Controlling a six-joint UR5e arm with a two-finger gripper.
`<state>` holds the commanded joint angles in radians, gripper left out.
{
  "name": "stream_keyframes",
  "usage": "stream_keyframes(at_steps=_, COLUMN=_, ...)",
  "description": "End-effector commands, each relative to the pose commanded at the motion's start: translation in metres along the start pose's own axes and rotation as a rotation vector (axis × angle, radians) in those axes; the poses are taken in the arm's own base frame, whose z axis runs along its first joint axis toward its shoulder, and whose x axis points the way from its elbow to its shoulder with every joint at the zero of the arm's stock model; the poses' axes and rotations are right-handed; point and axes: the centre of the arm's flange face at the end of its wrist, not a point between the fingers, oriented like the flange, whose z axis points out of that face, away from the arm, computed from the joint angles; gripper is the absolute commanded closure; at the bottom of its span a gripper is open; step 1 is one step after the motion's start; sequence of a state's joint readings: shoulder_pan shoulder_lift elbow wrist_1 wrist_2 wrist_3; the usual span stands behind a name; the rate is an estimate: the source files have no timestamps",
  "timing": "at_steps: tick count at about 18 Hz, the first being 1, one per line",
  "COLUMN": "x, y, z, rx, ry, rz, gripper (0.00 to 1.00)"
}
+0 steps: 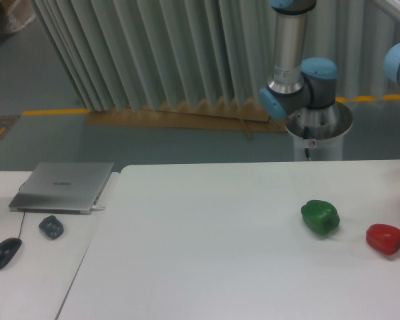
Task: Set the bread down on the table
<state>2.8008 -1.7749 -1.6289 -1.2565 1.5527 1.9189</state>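
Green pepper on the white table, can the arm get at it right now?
Probably yes. The green pepper sits in the open on the table, apart from the red pepper, nothing over it, and the arm stands just behind that side. The gripper is out of view, though.

table [207, 233]: white, flat, rounded corner | bread: not visible

- Table [207, 253]: white; carries 1 green pepper [320, 217] and 1 red pepper [385, 239], near each other.
- Side desk [27, 267]: closed laptop [62, 187], 1 mouse [6, 252].
- Arm [300, 73]: behind table.
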Motion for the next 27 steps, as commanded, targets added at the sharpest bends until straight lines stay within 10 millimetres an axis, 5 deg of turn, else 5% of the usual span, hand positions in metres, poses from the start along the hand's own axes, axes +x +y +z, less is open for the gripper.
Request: stream_keyframes(at_steps=27, x=-0.008, y=0.005, z=-0.016, rx=0.030, ry=-0.082, rz=-0.009, gripper=0.00)
